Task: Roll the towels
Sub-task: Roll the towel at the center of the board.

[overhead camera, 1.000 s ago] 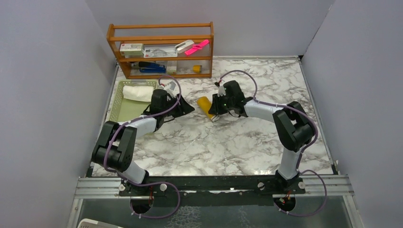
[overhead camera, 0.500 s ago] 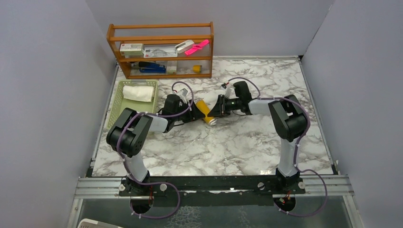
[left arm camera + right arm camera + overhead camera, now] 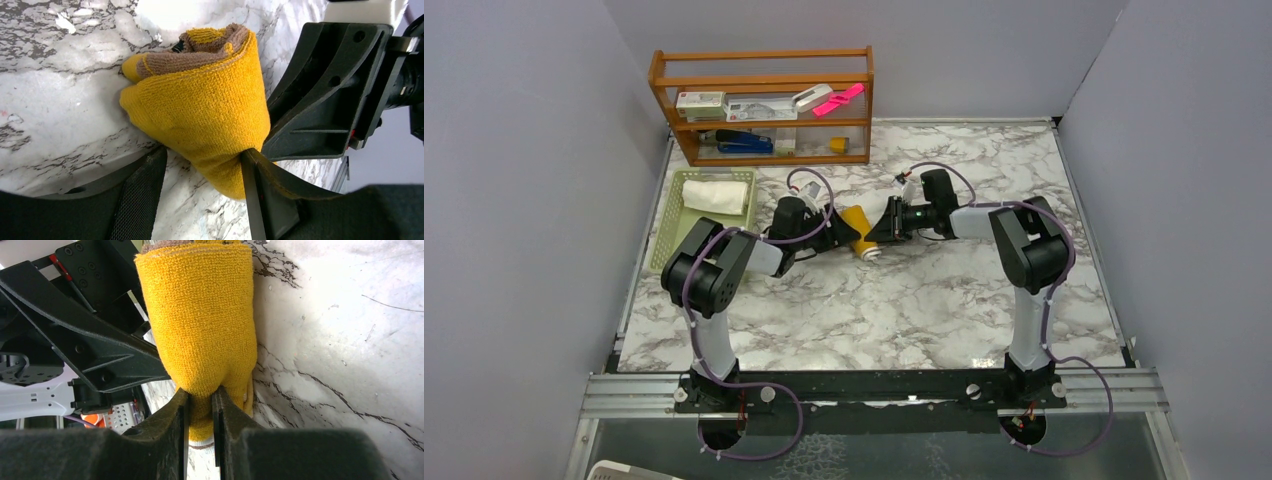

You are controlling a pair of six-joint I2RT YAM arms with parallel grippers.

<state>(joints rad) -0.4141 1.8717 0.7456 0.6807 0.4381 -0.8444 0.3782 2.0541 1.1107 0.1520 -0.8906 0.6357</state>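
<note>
Marble-patterned table top [image 3: 904, 310] fills the space between plain grey walls, with a wooden shelf [image 3: 764, 105] of small items standing at the back left. Just in front of the shelf, along the left edge, sits a pale green basket [image 3: 672, 245], and the white towel [image 3: 715, 195] lies rolled in its far end.

The yellow towel [image 3: 200, 100] lies rolled up on the marble near the middle of the table, to the right of the basket, with both of my arms reaching in on it from opposite sides. Its tan-brown inner folds show at the end farthest from my left wrist camera.

My left gripper [image 3: 205, 152] comes at the roll from the left with its fingers spread, one on each side of the near end of the roll; the right-hand finger touches the cloth, and I cannot tell whether the other one does.

My right gripper [image 3: 200, 392] comes from the right with its fingers pressed nearly together, pinching the same end of the yellow towel between them.
</note>
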